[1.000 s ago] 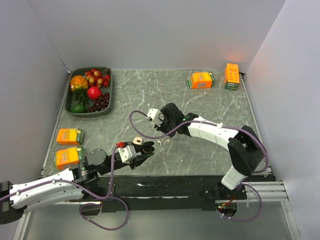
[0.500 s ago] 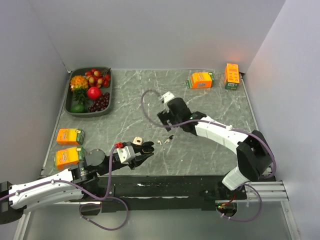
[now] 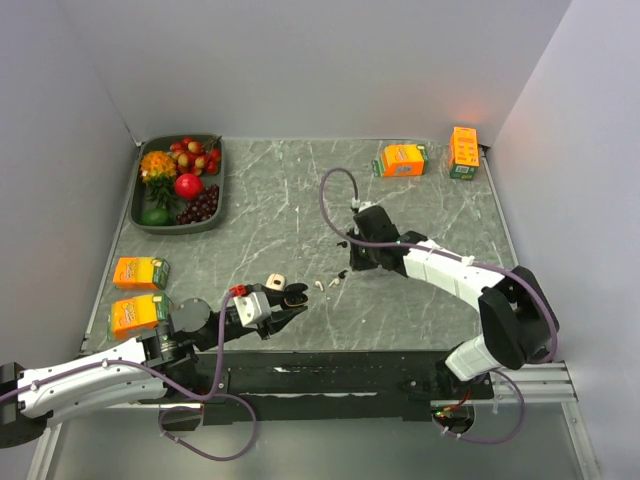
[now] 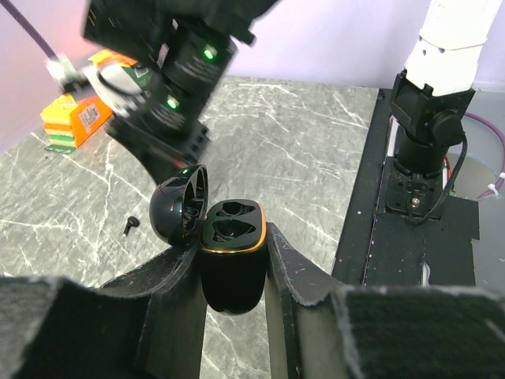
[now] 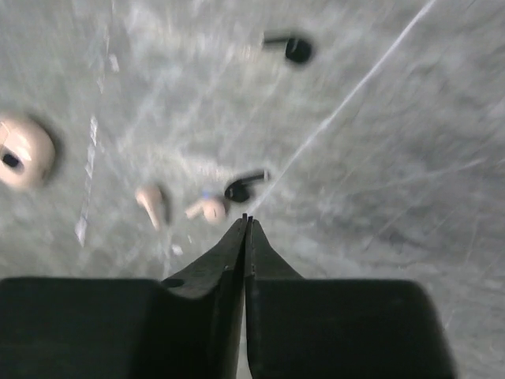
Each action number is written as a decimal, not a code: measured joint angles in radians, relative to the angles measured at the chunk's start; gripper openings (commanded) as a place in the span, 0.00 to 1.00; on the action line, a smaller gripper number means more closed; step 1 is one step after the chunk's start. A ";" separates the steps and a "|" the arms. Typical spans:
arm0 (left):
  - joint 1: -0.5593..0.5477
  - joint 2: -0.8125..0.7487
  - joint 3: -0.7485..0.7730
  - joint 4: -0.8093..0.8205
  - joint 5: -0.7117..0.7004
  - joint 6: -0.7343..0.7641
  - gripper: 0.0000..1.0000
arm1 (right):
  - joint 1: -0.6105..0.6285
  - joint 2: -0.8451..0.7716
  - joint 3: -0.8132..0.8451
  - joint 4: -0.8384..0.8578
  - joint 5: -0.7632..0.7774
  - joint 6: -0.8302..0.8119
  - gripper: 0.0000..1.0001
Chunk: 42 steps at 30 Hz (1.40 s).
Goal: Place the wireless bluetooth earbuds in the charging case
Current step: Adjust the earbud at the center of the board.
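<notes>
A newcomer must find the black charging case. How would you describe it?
Look at the near edge of the grey marbled table, where the left gripper reaches in. Clamped upright in it is a glossy black charging case, lid open, gold-rimmed, both sockets empty. Unlike the tiny white and black earbuds lying loose nearby, it is held.

You had before you a grey table (image 3: 300, 190) veined with white, shut in by plain pale walls (image 3: 330, 70) at left, back and right; a black rail (image 3: 340, 368) edged its near side.
</notes>
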 measured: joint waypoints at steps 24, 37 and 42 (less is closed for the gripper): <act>-0.004 0.021 0.000 -0.004 -0.008 0.000 0.01 | 0.071 0.227 0.015 0.005 -0.099 0.031 0.00; -0.005 0.053 0.000 -0.009 -0.031 0.000 0.01 | 0.050 0.367 0.243 0.005 0.008 0.117 0.24; -0.005 0.053 0.000 -0.009 -0.039 0.000 0.01 | 0.036 0.310 0.246 -0.012 0.039 0.084 0.15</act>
